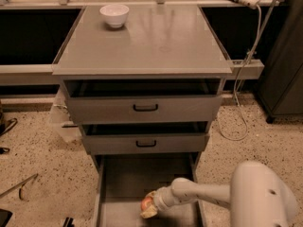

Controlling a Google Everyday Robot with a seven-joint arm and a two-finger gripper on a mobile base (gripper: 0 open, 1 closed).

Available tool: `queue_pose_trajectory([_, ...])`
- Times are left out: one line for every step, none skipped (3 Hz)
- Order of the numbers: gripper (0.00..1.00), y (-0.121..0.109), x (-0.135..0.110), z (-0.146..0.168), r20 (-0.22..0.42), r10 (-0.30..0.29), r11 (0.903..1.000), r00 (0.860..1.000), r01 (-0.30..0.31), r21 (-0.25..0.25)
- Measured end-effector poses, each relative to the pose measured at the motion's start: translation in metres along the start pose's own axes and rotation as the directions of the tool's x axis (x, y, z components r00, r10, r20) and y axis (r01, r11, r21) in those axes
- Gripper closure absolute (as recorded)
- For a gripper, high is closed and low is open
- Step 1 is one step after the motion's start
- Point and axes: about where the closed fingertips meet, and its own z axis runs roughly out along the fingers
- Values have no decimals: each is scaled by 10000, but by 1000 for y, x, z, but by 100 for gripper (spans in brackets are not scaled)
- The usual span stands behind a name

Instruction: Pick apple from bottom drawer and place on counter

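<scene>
The bottom drawer (123, 178) is pulled out, its grey floor showing. My white arm reaches in from the lower right. The gripper (148, 205) is low inside the drawer near its front, with its fingers around the small red apple (146, 203), which is only partly visible between them. The apple is at or just above the drawer floor. The counter (156, 41) is the broad grey top of the cabinet, far above the gripper.
A white bowl (114, 14) stands at the counter's back left. Two upper drawers (145, 109) with black handles stand slightly open above the bottom drawer. A white cable (241, 103) hangs at the right. A dark cabinet (284, 70) stands far right on the speckled floor.
</scene>
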Motion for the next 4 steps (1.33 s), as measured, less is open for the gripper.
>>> queue_pose_trajectory([100, 28, -43, -73, 1217, -717, 9964, 9900, 765, -353])
queue_pose_trajectory([100, 56, -81, -172, 2591, -1511, 9841, 9540, 1699, -516])
queue_pose_trajectory([100, 56, -82, -172, 2593, -1520, 9839, 9537, 1709, -517])
queue_pose_trajectory([100, 53, -92, -179, 2693, -1667, 9819, 9485, 1847, -429])
